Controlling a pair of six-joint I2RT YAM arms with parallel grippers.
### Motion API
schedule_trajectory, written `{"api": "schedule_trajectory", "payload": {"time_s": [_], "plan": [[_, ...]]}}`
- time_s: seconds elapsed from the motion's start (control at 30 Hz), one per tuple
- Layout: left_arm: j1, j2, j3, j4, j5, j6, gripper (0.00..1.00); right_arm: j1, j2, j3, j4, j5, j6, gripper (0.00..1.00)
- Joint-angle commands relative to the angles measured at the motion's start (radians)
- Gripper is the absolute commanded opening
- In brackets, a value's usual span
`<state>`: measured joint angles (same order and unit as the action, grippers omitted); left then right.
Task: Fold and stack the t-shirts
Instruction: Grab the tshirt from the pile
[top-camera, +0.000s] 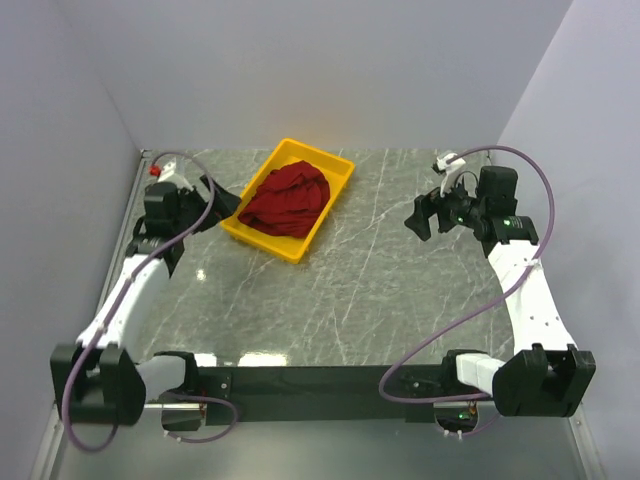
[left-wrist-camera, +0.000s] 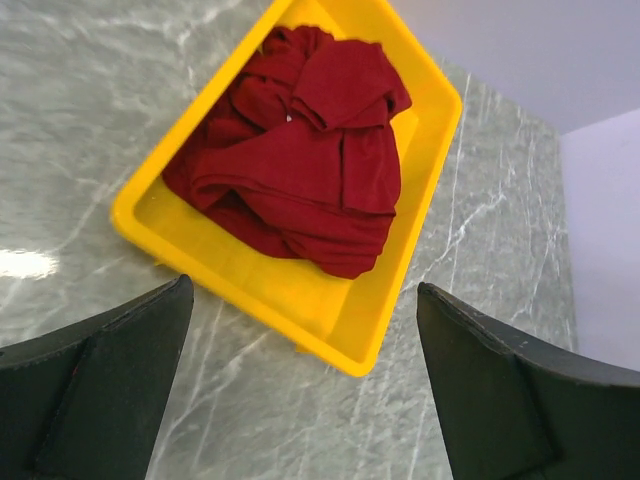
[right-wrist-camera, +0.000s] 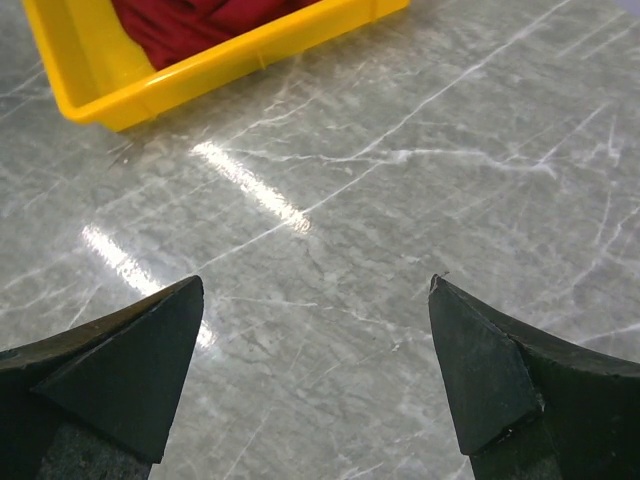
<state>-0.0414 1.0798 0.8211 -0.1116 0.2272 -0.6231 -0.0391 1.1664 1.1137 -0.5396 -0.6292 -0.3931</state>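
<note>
Nothing is folded yet: the t-shirt (left-wrist-camera: 300, 170) is heaped ahead of the left gripper (left-wrist-camera: 305, 290), held wide and empty like the right gripper (right-wrist-camera: 315, 285).

One dark red t-shirt (left-wrist-camera: 300, 170), one yellow tray (left-wrist-camera: 290, 300), two end effectors (top-camera: 214, 192) (top-camera: 428, 215)

Top camera looks down from behind; both wrist cameras, nearer the table (top-camera: 400, 280), share the yellow tray (left-wrist-camera: 290, 295).

Lighting bright, even, from overhead. White glare streaks on polished surface (right-wrist-camera: 420, 230) (strongest in right wrist view). Shadows soft, faint. Focus mostly sharp.
</note>
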Motion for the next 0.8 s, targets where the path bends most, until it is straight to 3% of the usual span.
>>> {"api": "schedule_trajectory", "payload": {"time_s": [0.0, 0.3, 0.4, 0.57, 0.77], "plan": [[-0.040, 0.110, 0.142, 0.052, 0.057, -0.041, 0.99, -0.002, 0.004, 0.037, -0.026, -0.061, -0.049, 1.00], [-0.193, 0.451, 0.450, -0.052, -0.095, -0.047, 0.97, -0.001, 0.075, 0.048, -0.053, -0.110, -0.040, 0.99], [-0.262, 0.624, 0.585, -0.143, -0.208, 0.000, 0.95, -0.001, 0.073, 0.029, -0.033, -0.112, -0.015, 0.99], [-0.322, 0.827, 0.780, -0.252, -0.363, 0.092, 0.85, -0.001, 0.052, 0.008, -0.022, -0.115, -0.003, 0.98], [-0.357, 1.067, 1.035, -0.370, -0.420, 0.148, 0.78, -0.001, 0.033, -0.020, -0.010, -0.102, 0.003, 0.98]]}}
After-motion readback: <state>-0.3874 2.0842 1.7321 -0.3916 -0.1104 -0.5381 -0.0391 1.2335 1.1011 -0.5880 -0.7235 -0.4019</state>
